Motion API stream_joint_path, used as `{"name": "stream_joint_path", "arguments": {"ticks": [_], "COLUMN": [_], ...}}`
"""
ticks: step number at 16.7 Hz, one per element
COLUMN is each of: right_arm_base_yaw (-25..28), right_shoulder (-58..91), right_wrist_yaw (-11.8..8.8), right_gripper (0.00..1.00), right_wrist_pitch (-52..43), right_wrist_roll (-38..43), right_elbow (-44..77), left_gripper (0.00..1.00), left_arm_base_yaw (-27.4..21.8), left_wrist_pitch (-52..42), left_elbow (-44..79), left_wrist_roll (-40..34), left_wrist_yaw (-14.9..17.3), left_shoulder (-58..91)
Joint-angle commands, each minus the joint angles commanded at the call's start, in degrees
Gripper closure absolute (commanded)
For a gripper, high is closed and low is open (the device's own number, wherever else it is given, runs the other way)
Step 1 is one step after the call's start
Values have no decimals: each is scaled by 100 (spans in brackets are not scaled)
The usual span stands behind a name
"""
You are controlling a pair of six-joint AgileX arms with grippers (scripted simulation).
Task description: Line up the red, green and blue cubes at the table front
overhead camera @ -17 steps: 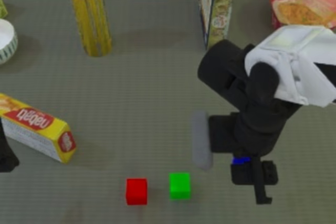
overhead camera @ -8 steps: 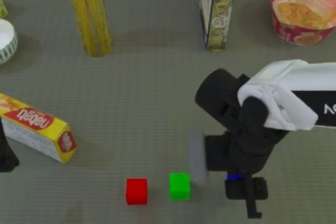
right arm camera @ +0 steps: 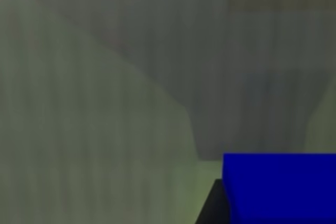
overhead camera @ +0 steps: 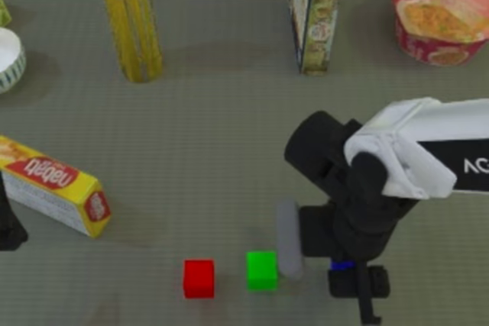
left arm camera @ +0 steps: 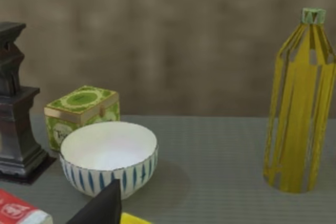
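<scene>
At the far left edge of the top view you had the left arm parked, only a dark piece of it showing, and you could not tell how the jaws of the left gripper stood. Above it at the left edge sat the white bowl, and the left wrist view showed that bowl beside a green tin. Lower left lay the yellow biscuit box on its side, and the yellow bottle stood upright at the upper left. At the bottom centre of the frame you had the red cube and the green cube side by side on the table, near each other but not touching. An upright food box stood at the upper centre. Just right of the green cube your right gripper was low over the table front with its jaws clamped on the blue cube, of which only a thin blue sliver showed from above; the right wrist view showed its blue face close up. The noodle cup sat in the upper right corner.
</scene>
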Motion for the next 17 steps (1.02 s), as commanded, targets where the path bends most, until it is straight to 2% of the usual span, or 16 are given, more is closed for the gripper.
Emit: {"name": "stream_joint_path", "arguments": {"ticks": [11,17], "right_arm_base_yaw": [0,0], "right_shoulder": [0,0], "right_wrist_yaw": [0,0], "right_gripper": [2,0], "right_wrist_pitch": [0,0], "right_wrist_roll": [0,0], "right_elbow": [0,0], "left_gripper": [0,0], "left_arm_base_yaw": [0,0], "left_wrist_pitch": [0,0], "left_elbow": [0,0], "left_wrist_roll": [0,0], "left_wrist_yaw": [0,0], "left_shoulder": [0,0]}}
